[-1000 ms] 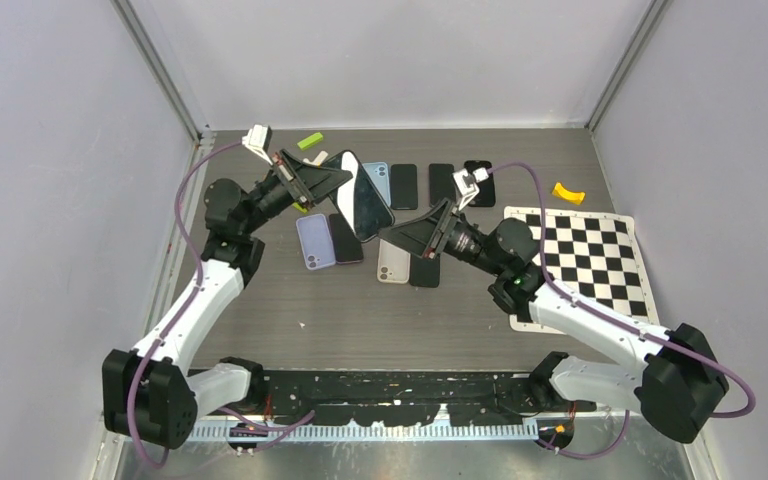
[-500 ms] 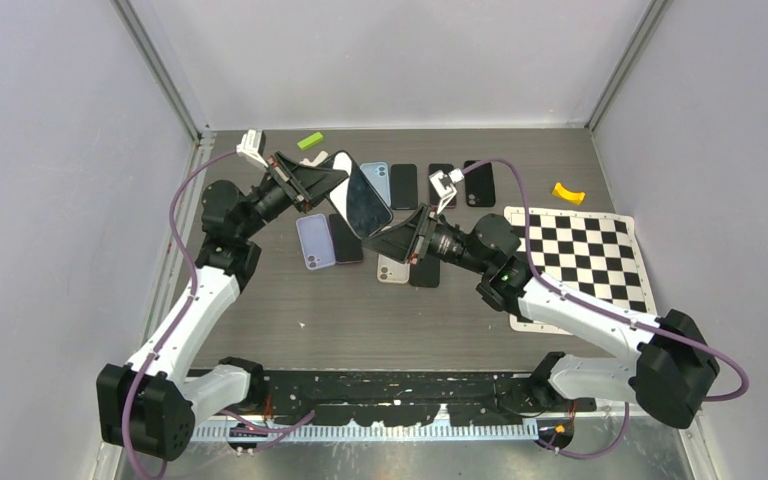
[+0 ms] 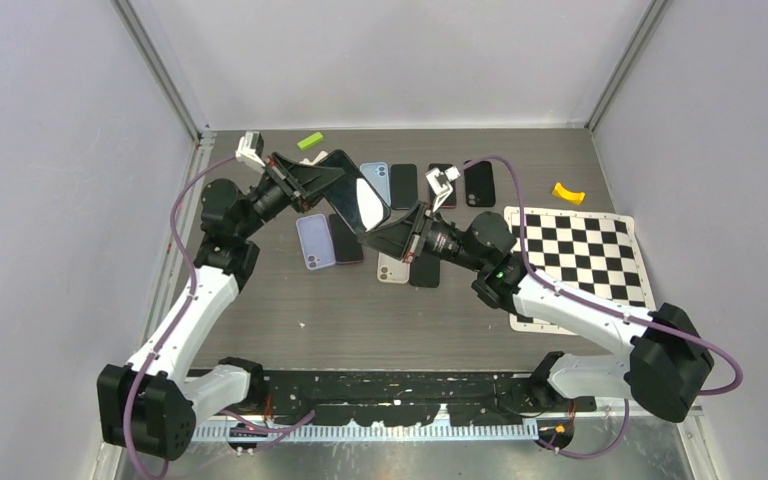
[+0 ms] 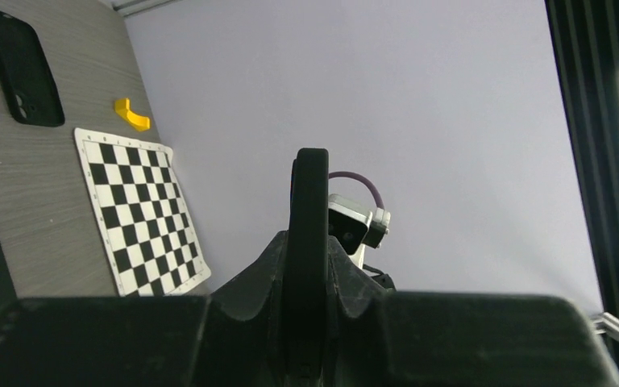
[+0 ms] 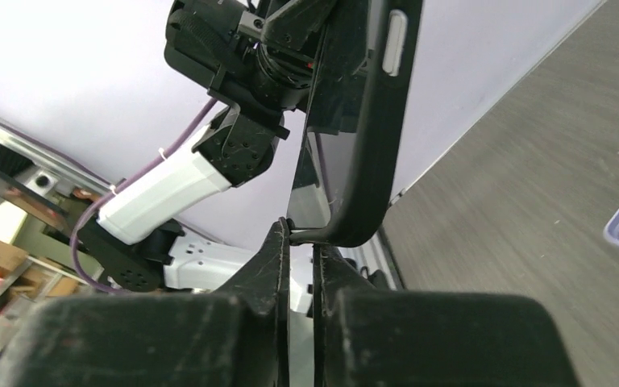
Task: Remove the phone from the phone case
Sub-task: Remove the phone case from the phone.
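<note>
Left gripper [image 3: 330, 184]: jaws nearly closed, clamped edge-on across the phone [image 3: 360, 204] in its phone case [image 5: 371, 145]. The pair is held tilted, clear of the table [image 3: 290, 300], toward 12 o'clock of its centre. Right gripper [image 3: 376, 238]: jaws at a narrow slit, pinching the case's lower corner at the phone's 5 o'clock. Left gripper sits at its 10 o'clock.

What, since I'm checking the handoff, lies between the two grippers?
The cased phone, seen in the top view: the left gripper holds one end, the right gripper pinches the opposite corner.
</note>
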### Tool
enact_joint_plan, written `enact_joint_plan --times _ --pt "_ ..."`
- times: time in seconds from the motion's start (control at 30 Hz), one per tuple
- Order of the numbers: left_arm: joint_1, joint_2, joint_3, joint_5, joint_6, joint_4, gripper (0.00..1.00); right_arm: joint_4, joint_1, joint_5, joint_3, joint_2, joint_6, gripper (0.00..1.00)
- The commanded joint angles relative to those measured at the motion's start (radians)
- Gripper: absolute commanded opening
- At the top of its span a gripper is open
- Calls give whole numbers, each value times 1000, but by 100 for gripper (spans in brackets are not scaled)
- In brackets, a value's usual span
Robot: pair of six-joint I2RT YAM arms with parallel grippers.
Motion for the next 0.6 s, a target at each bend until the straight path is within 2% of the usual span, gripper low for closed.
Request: enact_joint_plan --times 0.0,0.1,0.23,0.37,0.57 --pt "-11 -23 50 51 -188 59 0 -80 6 0 29 19 -232 3" --pt "-11 -10 60 92 -256 62 0 -220 17 45 57 25 -431 1" --pt "-11 13 29 123 -387 168 0 -374 58 201 76 27 -599 1" --pt "-11 18 15 123 -418 177 0 -415 79 345 91 32 -661 1" --pt "-11 15 1 92 -365 134 0 -373 81 348 74 -12 -618 0"
